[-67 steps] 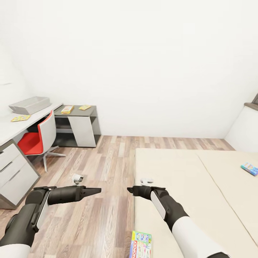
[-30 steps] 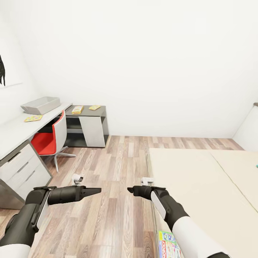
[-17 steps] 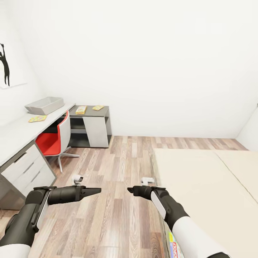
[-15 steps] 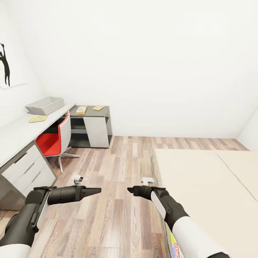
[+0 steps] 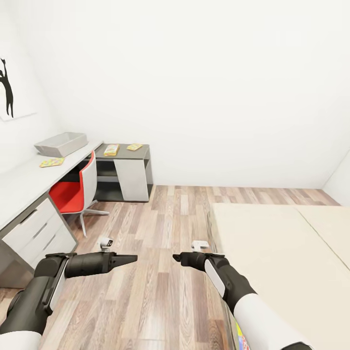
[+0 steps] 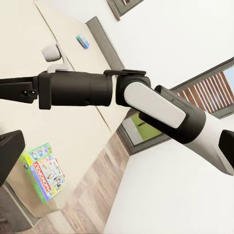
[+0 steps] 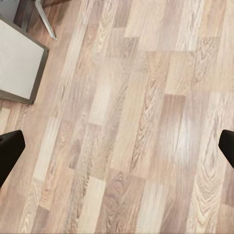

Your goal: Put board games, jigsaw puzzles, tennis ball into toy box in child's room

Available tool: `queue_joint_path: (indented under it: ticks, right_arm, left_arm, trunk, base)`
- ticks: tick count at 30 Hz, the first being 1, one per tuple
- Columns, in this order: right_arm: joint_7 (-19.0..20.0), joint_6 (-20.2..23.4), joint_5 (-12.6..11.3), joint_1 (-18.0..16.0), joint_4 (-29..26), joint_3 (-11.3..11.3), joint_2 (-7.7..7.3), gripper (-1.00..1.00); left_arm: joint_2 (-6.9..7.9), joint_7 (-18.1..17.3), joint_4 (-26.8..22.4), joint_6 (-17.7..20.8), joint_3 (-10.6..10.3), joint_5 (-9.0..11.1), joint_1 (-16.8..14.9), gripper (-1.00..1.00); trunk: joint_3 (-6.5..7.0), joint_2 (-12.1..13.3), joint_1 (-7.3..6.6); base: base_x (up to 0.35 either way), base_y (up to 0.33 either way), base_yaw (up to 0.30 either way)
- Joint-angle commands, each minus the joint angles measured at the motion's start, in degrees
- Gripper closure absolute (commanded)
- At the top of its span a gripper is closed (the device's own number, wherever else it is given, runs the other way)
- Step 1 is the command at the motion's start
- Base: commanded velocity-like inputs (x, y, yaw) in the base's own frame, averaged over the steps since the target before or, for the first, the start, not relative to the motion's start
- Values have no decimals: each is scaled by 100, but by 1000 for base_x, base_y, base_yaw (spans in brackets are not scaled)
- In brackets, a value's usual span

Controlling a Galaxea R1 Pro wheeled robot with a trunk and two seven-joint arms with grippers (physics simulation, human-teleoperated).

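Note:
The grey toy box (image 5: 61, 144) stands on the pale end of the table (image 5: 22, 181) at the far left. A flat multicoloured jigsaw puzzle (image 5: 51, 162) lies in front of it. Two flat yellow boxes (image 5: 111, 149) (image 5: 134, 146) lie on the dark desk end; I cannot tell puzzle from game. A board game (image 6: 43, 168) lies at the bed's near edge (image 5: 239, 335), another (image 6: 83, 41) far across the mattress. My left gripper (image 5: 131, 259) and right gripper (image 5: 176, 257) hang open and empty over the floor, tips facing each other. The tennis ball is out of view.
A red-and-white chair (image 5: 78, 187) stands at the desk, with white drawers (image 5: 36, 233) nearer to me. The beige bed (image 5: 282, 253) takes up the right side. Wood-plank floor (image 5: 165, 218) runs between desk and bed. A black silhouette poster (image 5: 6, 87) hangs on the left wall.
The whole picture has shifted right, so the camera has turned left: desk and toy box sit further into view and the bed has slid rightward. Both arms keep the same pose.

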Motion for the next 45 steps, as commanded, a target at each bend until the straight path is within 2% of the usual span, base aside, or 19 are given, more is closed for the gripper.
queue_joint_path:
  ticks: [1, 17, 31, 45]
  right_arm:
    - [2, 28, -12, -5, -6, 3, -1, -100]
    - [-2, 28, -17, -7, -4, -6, -2, -100]
    - [2, 28, -17, -7, -9, -6, -1, -100]
    - [2, 28, -17, -7, -15, -6, -1, -100]
  left_arm:
    - [2, -24, -1, 62, 0, -7, -4, -100]
    - [10, -21, 1, 78, 4, -7, -4, -100]
    - [10, -33, -4, 70, 7, -7, -4, -100]
    - [27, -47, 1, 61, 40, -7, -4, -100]
  trunk:
    - [-11, -11, 5]
    - [-11, -11, 5]
    - [-11, -11, 5]
    - [-2, -11, 5]
  base:
    - [187, 134, 0]
    - [143, 223, -21]
    - [4, 263, -257]
    - [0, 82, -280]
